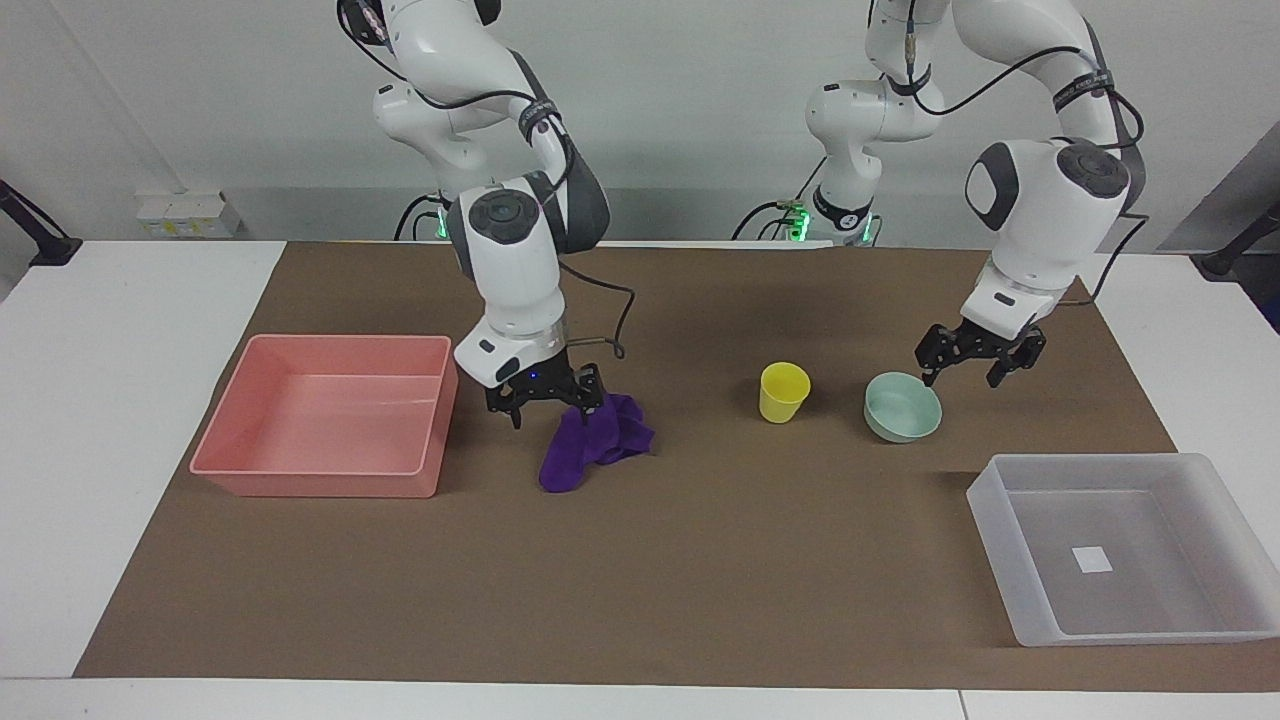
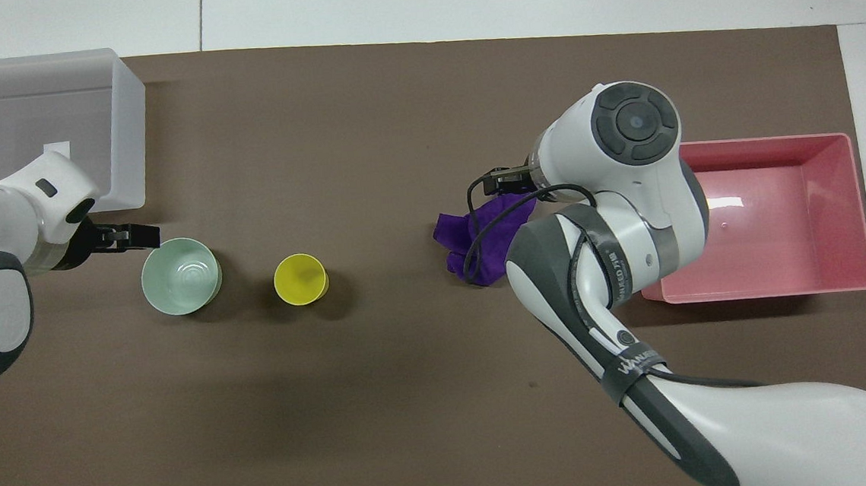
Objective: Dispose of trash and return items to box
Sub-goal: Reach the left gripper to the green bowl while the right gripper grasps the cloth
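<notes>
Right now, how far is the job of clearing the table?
Nothing is done yet. The right gripper, open, is at the purple rag; the left gripper, open, is over the mint bowl. The yellow cup sits untouched; clear box and pink tray hold nothing.
</notes>
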